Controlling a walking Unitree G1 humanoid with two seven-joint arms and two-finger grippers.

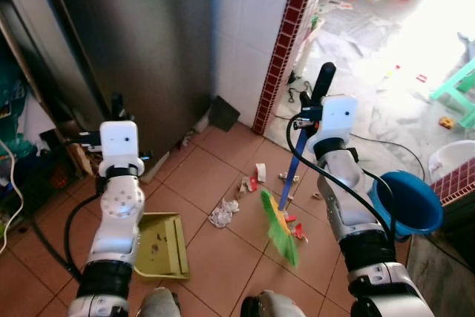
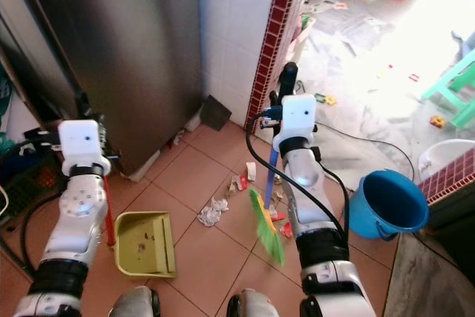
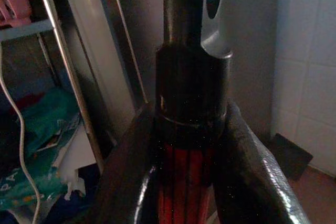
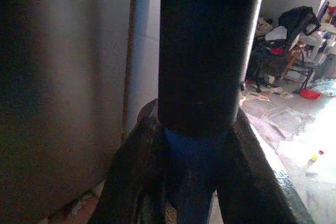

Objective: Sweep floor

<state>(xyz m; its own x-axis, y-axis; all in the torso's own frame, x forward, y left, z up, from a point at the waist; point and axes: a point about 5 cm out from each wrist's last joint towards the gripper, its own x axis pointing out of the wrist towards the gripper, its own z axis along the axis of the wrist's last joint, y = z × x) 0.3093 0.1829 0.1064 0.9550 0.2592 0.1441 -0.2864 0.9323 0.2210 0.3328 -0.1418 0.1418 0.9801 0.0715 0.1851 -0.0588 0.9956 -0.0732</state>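
Here the right gripper (image 4: 197, 145) has its two black fingers (image 4: 131, 171) pressed against either side of the broom handle (image 1: 299, 155), closed on the blue shaft just below its black grip, which rises past the fingers in the right wrist view. From the head views that blue handle slants down from the gripper to the green broom bristles (image 1: 280, 236), which rest on the terracotta tile floor (image 1: 215, 257) just beside a scatter of red and white litter scraps (image 1: 293, 226). A crumpled white paper (image 1: 223, 214) lies near the bristles, towards the robot's left, between the broom head and the dustpan. The left gripper (image 3: 190, 145) is likewise clamped, its fingers (image 3: 128, 177) touching both sides of the red dustpan handle (image 2: 109, 213) just under a black collar, with a grey hanging loop above it. That handle drops to the yellow-green dustpan (image 2: 143, 243), which sits flat on the tiles near the left arm, its tray speckled with dirt and its mouth well apart from the litter. Behind both arms stands a tall grey refrigerator (image 1: 141, 42), next to a white tiled wall (image 1: 249, 27) edged with dark red tiles. A blue bucket (image 2: 386, 204) stands near the right arm, and a black cable (image 1: 386, 146) trails across the paler floor beyond.
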